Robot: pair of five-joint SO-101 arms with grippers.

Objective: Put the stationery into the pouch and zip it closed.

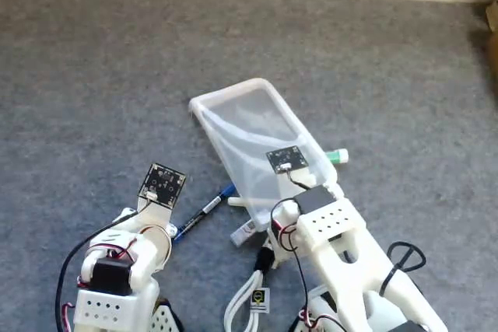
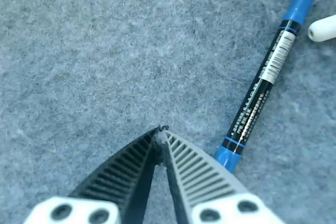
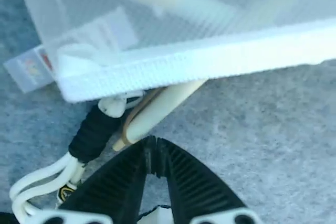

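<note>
A translucent white mesh pouch (image 1: 249, 134) lies slantwise at the table's middle, its zip edge (image 3: 210, 56) close in front of my right gripper (image 3: 152, 141). That gripper is shut with nothing between its fingers, just off the pouch's near end. A cream pen (image 3: 157, 111) pokes out under the zip edge. A blue and black marker (image 2: 265, 80) lies on the grey carpet beside my left gripper (image 2: 160, 129), which is shut and empty, its tips on the carpet to the marker's side. In the high view the marker (image 1: 204, 209) sits between the two arms.
A white rounded pen end (image 2: 323, 27) lies by the marker's blue cap. A green-capped item (image 1: 338, 155) rests at the pouch's right side. A white cable with a black sleeve (image 3: 94, 127) loops near the right gripper. Grey carpet (image 1: 93, 75) stretches to the left and far side.
</note>
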